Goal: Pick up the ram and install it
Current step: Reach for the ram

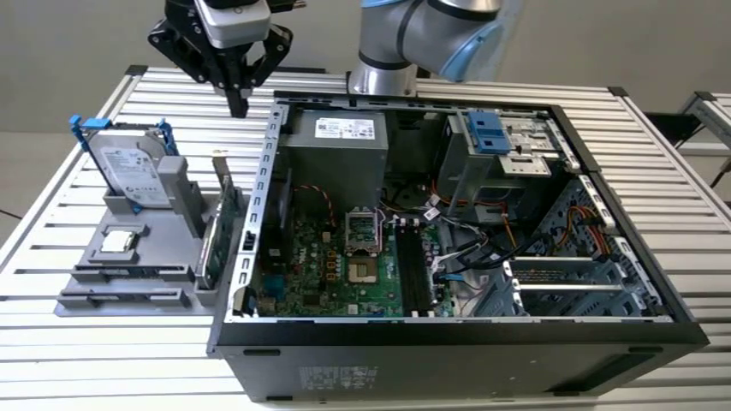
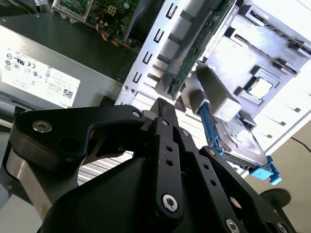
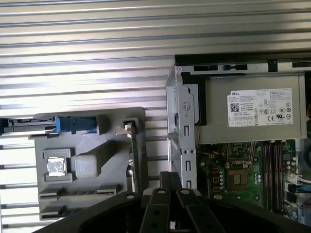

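The exterior view is looking down across the desk (image 1: 103, 347) at the open computer case (image 1: 457, 330). Both wrist views are looking closely past the end effector (image 3: 170, 178), sharing the gray holder (image 3: 92, 141) and the case's wall.

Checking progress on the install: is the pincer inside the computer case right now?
No, in the exterior view the pincer hangs above the slatted table, outside the computer case wall on that view's left.

table (image 1: 674, 171) is silver with ribbed stripes, parts holder (image 1: 143, 257) grey, hard drive (image 1: 128, 175) silver in a bright blue frame (image 1: 80, 133). motherboard (image 1: 308, 282) green, PC case (image 1: 457, 364) black, gripper (image 1: 238, 107) black too, arm (image 1: 383, 34) silver with light blue caps.
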